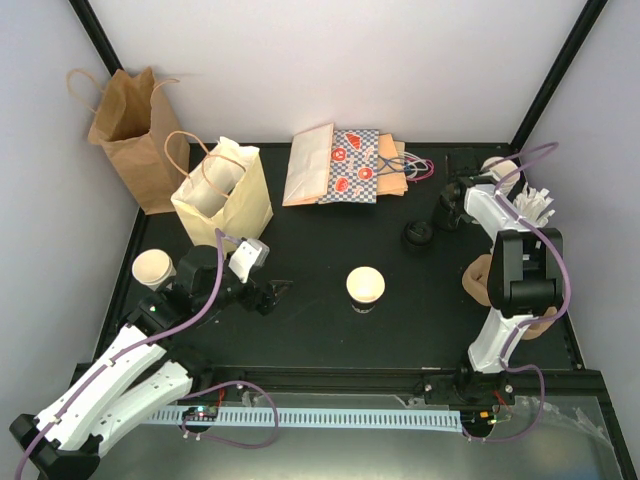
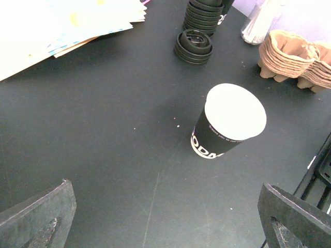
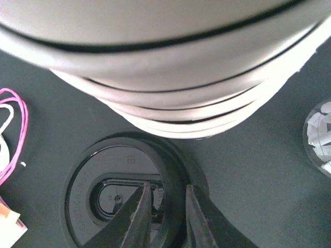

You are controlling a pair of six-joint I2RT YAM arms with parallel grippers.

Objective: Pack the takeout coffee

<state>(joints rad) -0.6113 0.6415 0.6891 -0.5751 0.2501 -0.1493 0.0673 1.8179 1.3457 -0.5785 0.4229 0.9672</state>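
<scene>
A takeout coffee cup [image 1: 365, 287] with a black sleeve and white inside stands upright mid-table; the left wrist view has the same cup [image 2: 230, 124] ahead and to the right of my left gripper [image 2: 170, 212]. That left gripper [image 1: 275, 295] hangs open and empty just left of the cup. A second cup [image 1: 153, 268] stands at the table's left edge. My right gripper [image 3: 166, 194] is at the back right, its fingers nearly closed and empty above a black lid [image 3: 119, 191]. A stack of white cups [image 3: 165, 77] looms right behind it.
A cream handled bag [image 1: 222, 195] stands open at the back left, with a brown bag [image 1: 135, 135] behind it. Flat bags [image 1: 345, 165] lie at the back. Another lid stack [image 1: 418, 235], pulp cup carriers [image 1: 480, 275] and white sticks [image 1: 532, 205] crowd the right side.
</scene>
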